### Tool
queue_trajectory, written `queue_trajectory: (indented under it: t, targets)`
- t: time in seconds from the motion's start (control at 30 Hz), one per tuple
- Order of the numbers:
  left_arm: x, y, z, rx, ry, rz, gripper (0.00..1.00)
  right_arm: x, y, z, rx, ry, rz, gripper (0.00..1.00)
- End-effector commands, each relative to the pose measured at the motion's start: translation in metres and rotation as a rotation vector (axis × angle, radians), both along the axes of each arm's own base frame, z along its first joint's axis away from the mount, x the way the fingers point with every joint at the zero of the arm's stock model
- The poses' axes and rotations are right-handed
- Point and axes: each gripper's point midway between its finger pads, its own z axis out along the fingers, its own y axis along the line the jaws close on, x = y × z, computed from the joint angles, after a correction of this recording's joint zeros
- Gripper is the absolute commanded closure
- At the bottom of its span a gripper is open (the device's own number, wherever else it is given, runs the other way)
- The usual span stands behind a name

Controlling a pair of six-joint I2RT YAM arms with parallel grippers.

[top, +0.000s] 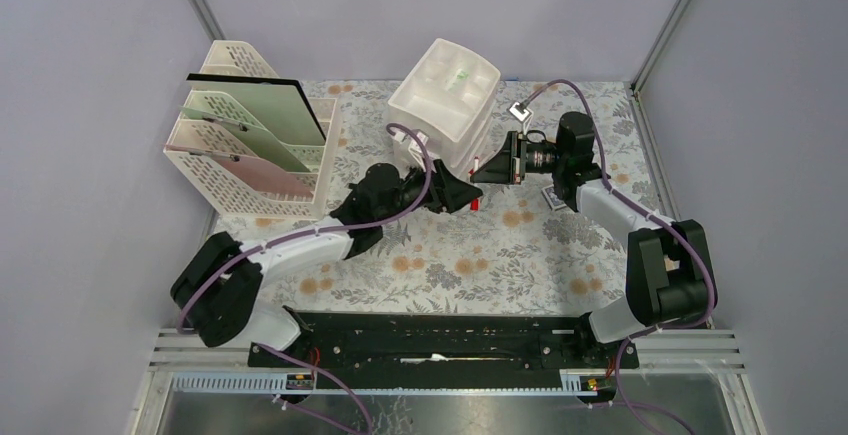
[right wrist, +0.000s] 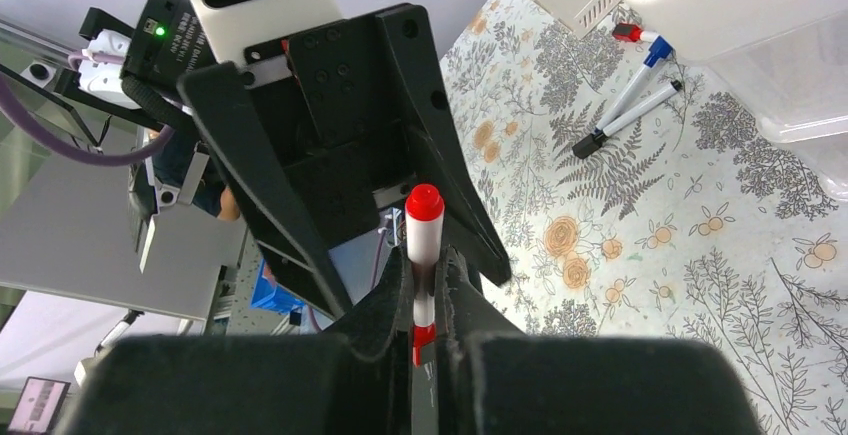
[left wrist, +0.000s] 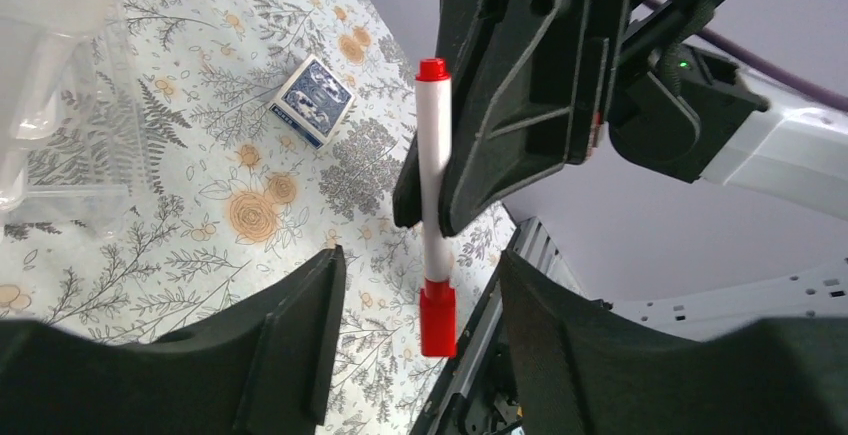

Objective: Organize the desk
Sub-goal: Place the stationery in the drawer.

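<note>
The desk point(top: 450, 265) is covered in a pale cloth with fern and orange flower print. My right gripper point(right wrist: 425, 260) is shut on a white marker with red ends point(right wrist: 423, 220) and holds it above the desk in front of the drawer unit. In the left wrist view the same marker point(left wrist: 433, 175) hangs with its red cap between my left fingers. My left gripper point(left wrist: 420, 260) is open, its jaws apart on either side of the cap and not touching it. In the top view the two grippers meet tip to tip, left point(top: 468, 198) and right point(top: 487, 169).
A white plastic drawer unit point(top: 445, 95) stands at the back centre and a cream lattice file rack point(top: 250, 135) at the back left. A blue card deck point(left wrist: 312, 101) lies on the cloth. Several loose markers point(right wrist: 625, 105) lie beside the drawer unit.
</note>
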Motion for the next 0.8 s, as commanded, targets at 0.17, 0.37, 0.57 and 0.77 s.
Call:
queue_trajectory:
  t: [0.17,0.37,0.57,0.77]
  targets:
    - [0.009,0.065,0.015,0.155,-0.156,0.203,0.17,0.028,-0.019,0.003,-0.032,-0.087,-0.082,1.0]
    - [0.021,0.127,0.002,0.234,-0.115,0.38,0.01,0.054,-0.038,-0.023,-0.151,-0.051,-0.244,1.0]
    - [0.032,0.176,-0.019,0.289,-0.015,0.533,0.01,0.083,-0.049,-0.042,-0.254,-0.01,-0.37,1.0]
    - [0.033,0.193,-0.042,0.327,0.091,0.582,0.01,0.111,-0.051,-0.054,-0.291,0.071,-0.425,0.98]
